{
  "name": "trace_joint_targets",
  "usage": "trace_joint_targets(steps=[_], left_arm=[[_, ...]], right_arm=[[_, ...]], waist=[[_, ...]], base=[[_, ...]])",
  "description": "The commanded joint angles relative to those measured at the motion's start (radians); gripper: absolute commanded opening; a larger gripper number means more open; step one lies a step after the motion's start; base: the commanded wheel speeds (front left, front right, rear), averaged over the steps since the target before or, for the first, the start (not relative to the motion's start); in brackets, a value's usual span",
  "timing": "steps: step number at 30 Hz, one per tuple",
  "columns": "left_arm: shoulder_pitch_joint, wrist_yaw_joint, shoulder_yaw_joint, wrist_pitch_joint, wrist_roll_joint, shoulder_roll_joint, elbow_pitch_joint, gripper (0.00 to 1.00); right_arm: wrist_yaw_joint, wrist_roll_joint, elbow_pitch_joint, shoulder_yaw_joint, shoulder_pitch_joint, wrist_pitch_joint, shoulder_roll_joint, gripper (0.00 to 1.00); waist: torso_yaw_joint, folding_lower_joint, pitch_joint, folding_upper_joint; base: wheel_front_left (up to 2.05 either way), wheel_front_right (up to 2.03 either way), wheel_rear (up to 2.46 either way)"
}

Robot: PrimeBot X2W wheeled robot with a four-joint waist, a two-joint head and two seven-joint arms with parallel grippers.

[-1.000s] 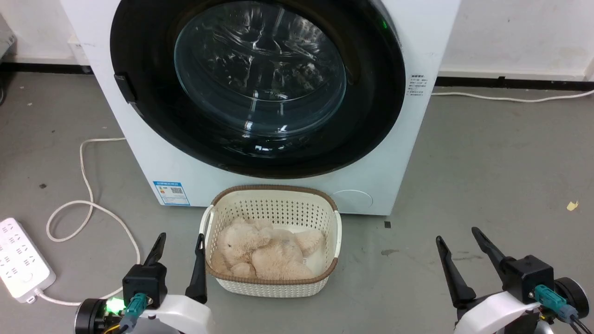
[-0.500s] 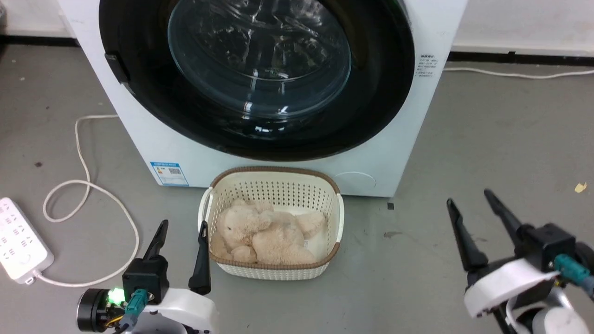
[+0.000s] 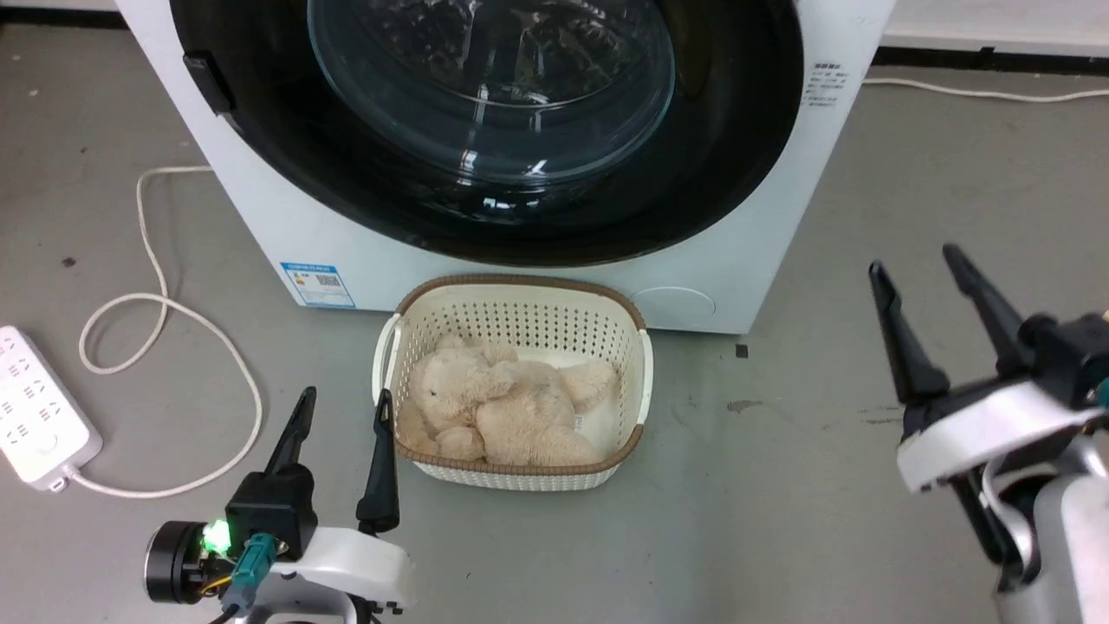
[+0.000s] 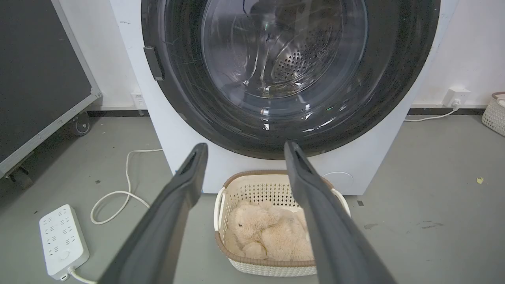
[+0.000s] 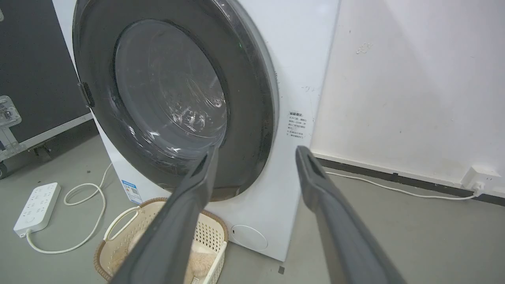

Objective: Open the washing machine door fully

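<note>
The white washing machine (image 3: 745,260) (image 4: 367,157) (image 5: 300,79) stands ahead of me. Its round glossy black door (image 3: 736,156) (image 4: 394,59) (image 5: 252,98) lies shut flat against the front, with a clear glass bowl (image 3: 489,78) in the centre. A small black handle tab (image 3: 199,74) (image 4: 154,63) (image 5: 86,94) sits on the door's left edge. My left gripper (image 3: 342,400) (image 4: 242,148) is open, low at the left, beside the basket. My right gripper (image 3: 914,258) (image 5: 254,152) is open, raised at the right, away from the machine.
A cream perforated basket (image 3: 641,364) (image 4: 221,205) holding a beige plush toy (image 3: 502,407) sits on the grey floor right before the machine. A white power strip (image 3: 39,416) and looping cable (image 3: 156,303) lie at the left. A black wheeled case (image 4: 39,79) stands left of the machine.
The camera has tilted down and nearer, so the scene has shifted. My right gripper has risen up the view and stayed open. The left gripper has hardly moved.
</note>
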Motion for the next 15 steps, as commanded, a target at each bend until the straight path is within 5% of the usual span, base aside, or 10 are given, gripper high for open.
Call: trace_joint_targets(steps=[1,4,5,6,7,15], left_arm=[[-0.021,0.008,-0.005,-0.012,-0.008,0.0,-0.008,1.0],[-0.025,0.013,-0.011,-0.018,-0.011,0.0,-0.013,1.0],[-0.026,0.015,-0.013,-0.02,-0.012,0.0,-0.014,1.0],[-0.027,0.017,-0.015,-0.022,-0.012,0.0,-0.016,1.0],[-0.029,0.018,-0.017,-0.024,-0.013,0.0,-0.017,1.0],[-0.043,0.036,-0.027,-0.041,-0.017,0.0,-0.025,1.0]], right_arm=[[0.0,0.017,0.01,-0.004,-0.036,0.002,-0.011,1.0],[-0.001,0.042,0.034,-0.012,-0.078,0.007,-0.013,1.0],[-0.001,0.053,0.043,-0.015,-0.092,0.01,-0.013,0.67],[-0.001,0.067,0.052,-0.02,-0.107,0.015,-0.011,0.23],[-0.001,0.082,0.061,-0.027,-0.122,0.019,-0.008,0.0],[-0.001,0.185,0.166,-0.107,-0.257,0.061,0.015,0.0]], waist=[[0.004,-0.0001,0.008,0.0],[0.007,-0.0001,0.022,0.0],[0.009,-0.0001,0.026,0.0],[0.01,-0.0001,0.031,0.0],[0.012,-0.0001,0.036,0.0],[0.027,-0.0001,0.077,0.0]], base=[[0.0,0.0,0.0],[0.0,0.0,0.0],[0.0,0.0,0.0],[0.0,0.0,0.0],[0.0,0.0,0.0],[0.0,0.0,0.0]])
